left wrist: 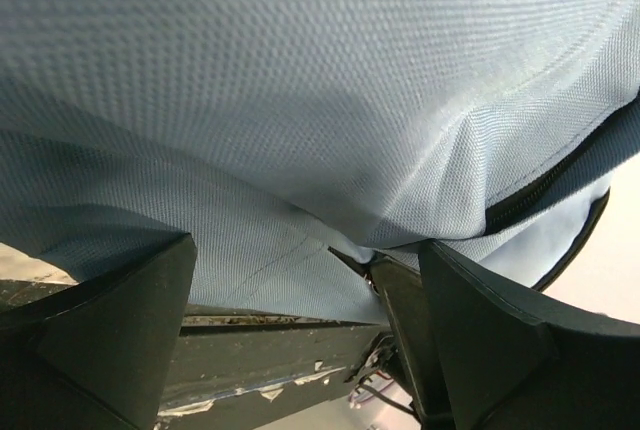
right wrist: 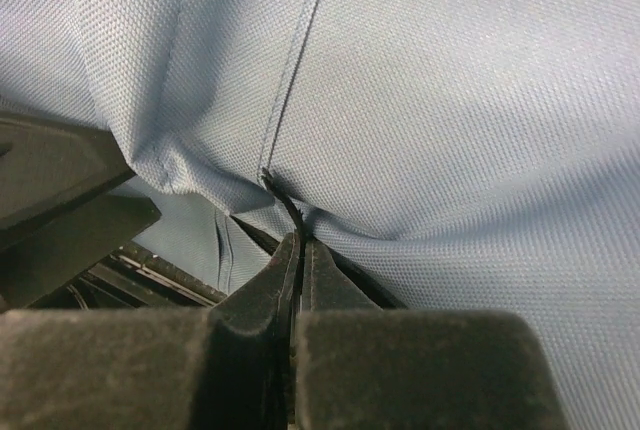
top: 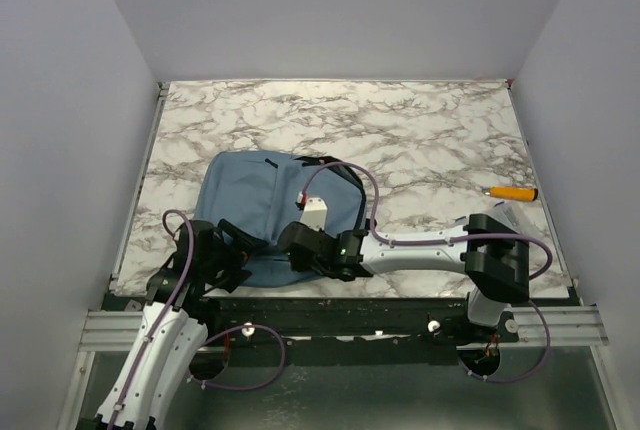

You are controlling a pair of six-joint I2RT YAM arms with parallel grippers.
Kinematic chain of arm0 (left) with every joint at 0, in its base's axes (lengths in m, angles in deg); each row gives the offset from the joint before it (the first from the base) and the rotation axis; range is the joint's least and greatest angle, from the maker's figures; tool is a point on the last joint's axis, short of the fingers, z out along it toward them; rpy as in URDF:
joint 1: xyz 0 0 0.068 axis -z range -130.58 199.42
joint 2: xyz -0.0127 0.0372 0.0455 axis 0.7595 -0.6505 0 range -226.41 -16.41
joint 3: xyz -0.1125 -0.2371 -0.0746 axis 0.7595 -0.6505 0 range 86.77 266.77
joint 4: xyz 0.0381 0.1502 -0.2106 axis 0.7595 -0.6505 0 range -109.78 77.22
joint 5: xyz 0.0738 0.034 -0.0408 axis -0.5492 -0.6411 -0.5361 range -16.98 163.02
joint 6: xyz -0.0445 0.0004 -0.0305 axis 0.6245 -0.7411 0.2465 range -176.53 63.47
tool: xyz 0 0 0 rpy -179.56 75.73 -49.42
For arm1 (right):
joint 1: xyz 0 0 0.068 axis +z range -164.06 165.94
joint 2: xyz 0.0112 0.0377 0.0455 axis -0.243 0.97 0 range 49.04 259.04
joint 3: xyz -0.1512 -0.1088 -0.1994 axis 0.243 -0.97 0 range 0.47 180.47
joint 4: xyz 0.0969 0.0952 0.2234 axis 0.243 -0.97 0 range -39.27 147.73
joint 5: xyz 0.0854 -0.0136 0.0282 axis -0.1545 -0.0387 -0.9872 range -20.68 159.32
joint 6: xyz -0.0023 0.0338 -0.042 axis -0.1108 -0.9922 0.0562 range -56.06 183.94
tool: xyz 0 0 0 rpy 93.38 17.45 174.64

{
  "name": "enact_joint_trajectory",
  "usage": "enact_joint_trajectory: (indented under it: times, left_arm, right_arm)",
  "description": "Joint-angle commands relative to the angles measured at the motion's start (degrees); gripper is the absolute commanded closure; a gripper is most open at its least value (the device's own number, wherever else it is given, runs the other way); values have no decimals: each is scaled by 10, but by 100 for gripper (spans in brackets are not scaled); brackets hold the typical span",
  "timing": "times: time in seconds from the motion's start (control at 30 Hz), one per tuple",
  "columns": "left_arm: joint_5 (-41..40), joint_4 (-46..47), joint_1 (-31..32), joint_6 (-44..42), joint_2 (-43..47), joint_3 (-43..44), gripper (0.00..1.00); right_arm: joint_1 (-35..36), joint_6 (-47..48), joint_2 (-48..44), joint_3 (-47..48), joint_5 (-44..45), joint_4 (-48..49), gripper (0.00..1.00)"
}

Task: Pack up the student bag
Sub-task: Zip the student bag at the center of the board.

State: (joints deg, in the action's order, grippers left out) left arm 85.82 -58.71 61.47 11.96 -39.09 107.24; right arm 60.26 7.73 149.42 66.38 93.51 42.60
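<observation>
Right gripper [right wrist: 299, 250] jaws clenched on a thin black bit at a student bag [top: 250, 200] seam — left gripper [left wrist: 305, 250] jaws spread, fabric between.

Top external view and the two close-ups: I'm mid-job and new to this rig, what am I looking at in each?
The top view looks down from above and behind two robot arms, the left arm and the right arm, bolted at the near edge of the marble table. On it lies the student bag, a blue fabric backpack; an orange pen-like thing lies apart at the right. The other two pictures come from cameras on the wrists. The left end effector is open, a dark finger on each side of the bag's fabric. The right end effector is shut, pinching a thin black bit at a seam of the bag; whether it is a zipper pull I cannot tell.
</observation>
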Motion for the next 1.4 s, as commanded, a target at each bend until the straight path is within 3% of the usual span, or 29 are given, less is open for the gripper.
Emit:
enact_joint_trajectory:
  times: [0.0,0.13,0.27,0.37,0.43,0.5,0.63,0.7,0.77,0.83,0.93,1.07,1.17,1.23,1.37]
  left_arm:
    - [-65,24,-4,27,-26,-19,4]
    - [-106,26,-7,28,-53,-21,2]
    - [-140,33,-24,23,-74,-36,2]
    - [-145,35,-39,8,-81,-36,2]
    - [-146,38,-47,-4,-81,-32,2]
    - [-145,38,-49,-25,-79,-21,2]
    - [-129,41,-50,-84,-61,12,2]
    - [-51,82,-50,-125,-45,19,2]
    - [57,134,-50,-175,-27,29,2]
    - [133,176,-49,-206,-6,39,3]
    - [176,201,-32,-248,27,68,5]
    - [176,203,29,-315,35,107,6]
    - [127,213,128,-342,9,114,10]
    - [69,231,211,-367,-14,118,13]
    - [-134,256,383,-456,-50,116,13]
  right_arm:
    - [4,-19,-29,8,106,-61,100]
    - [16,-106,-30,26,229,-183,100]
    - [17,-194,-46,20,291,-287,99]
    - [17,-194,-90,-9,319,-300,99]
    - [15,-151,-129,-37,336,-278,100]
    - [1,-39,-180,-78,323,-202,99]
    - [-26,253,-290,-203,125,92,99]
    - [-27,340,-327,-236,35,168,99]
    - [-28,401,-352,-253,-24,204,99]
    - [-30,406,-361,-246,-28,185,99]
    - [-41,399,-371,-239,-57,175,99]
    - [-84,365,-380,-238,-133,180,99]
    - [-139,355,-372,-241,-270,197,100]
    - [-165,345,-361,-231,-317,184,99]
    - [-202,347,-337,-207,-378,154,99]
